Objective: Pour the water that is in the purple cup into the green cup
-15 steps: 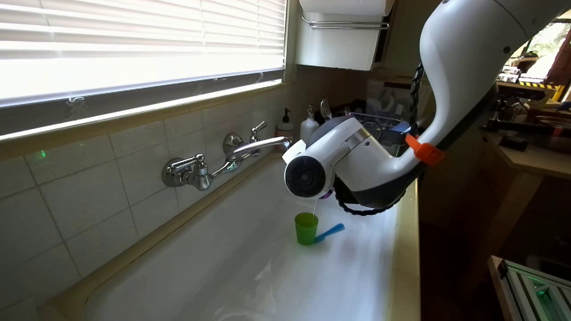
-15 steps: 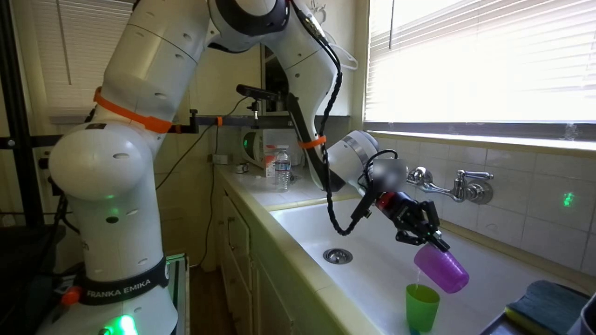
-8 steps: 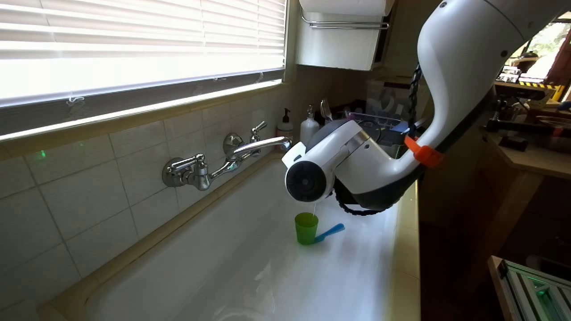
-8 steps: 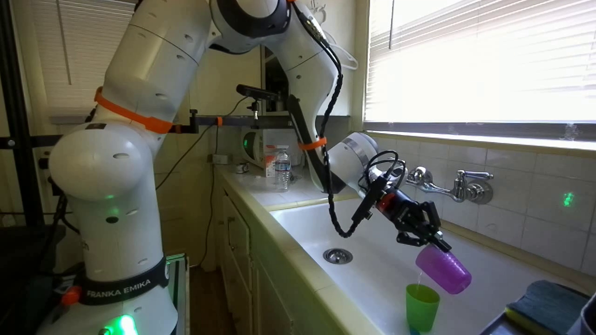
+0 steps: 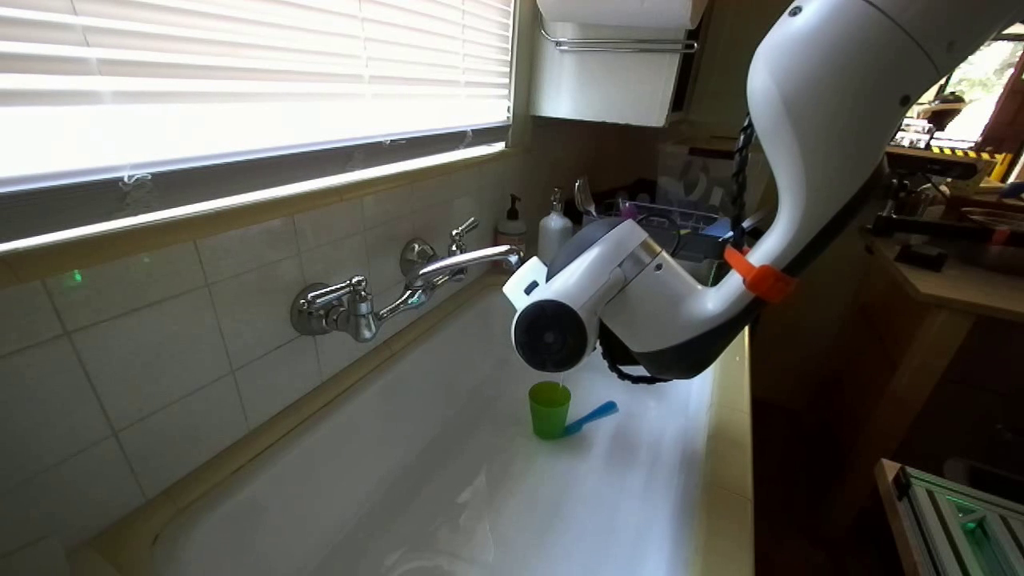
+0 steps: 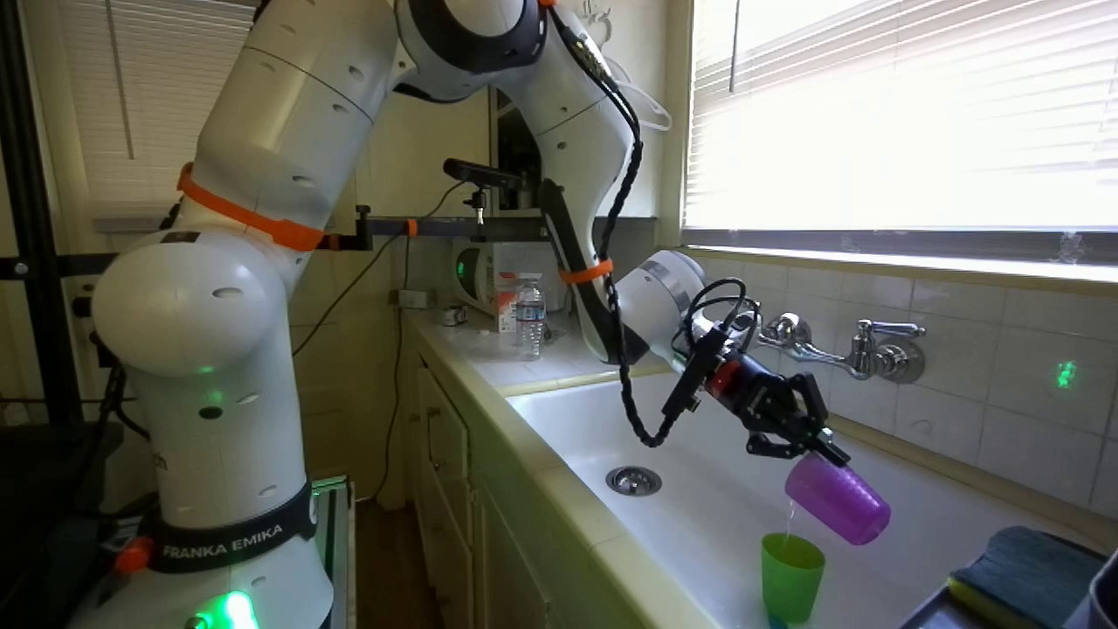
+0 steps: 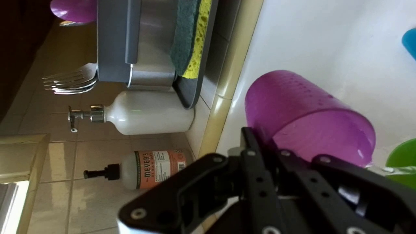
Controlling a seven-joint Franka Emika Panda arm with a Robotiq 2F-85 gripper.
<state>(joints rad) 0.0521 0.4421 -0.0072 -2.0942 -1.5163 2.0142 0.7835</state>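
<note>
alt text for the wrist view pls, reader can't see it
A black robotic gripper pinches the wall of a tilted, tapered purple plastic cup while water streams from its mouth toward a bright green plastic cup at the right edge. Behind lies a white sink; at left, appearing sideways, are a white pump bottle and a green-and-yellow sponge.

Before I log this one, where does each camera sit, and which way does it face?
An exterior view: above the sink, looking lengthwise toward the white pump bottle; the arm reaches in from upper right.
An exterior view: seemingly behind the sponge, looking back along the sink; the arm shows from base to gripper, its top cropped.
Wrist view: mounted at the arm's end, turned sideways, looking past black fingers to the tilted purple cup.
Both exterior views share the green cup and chrome faucet.
</note>
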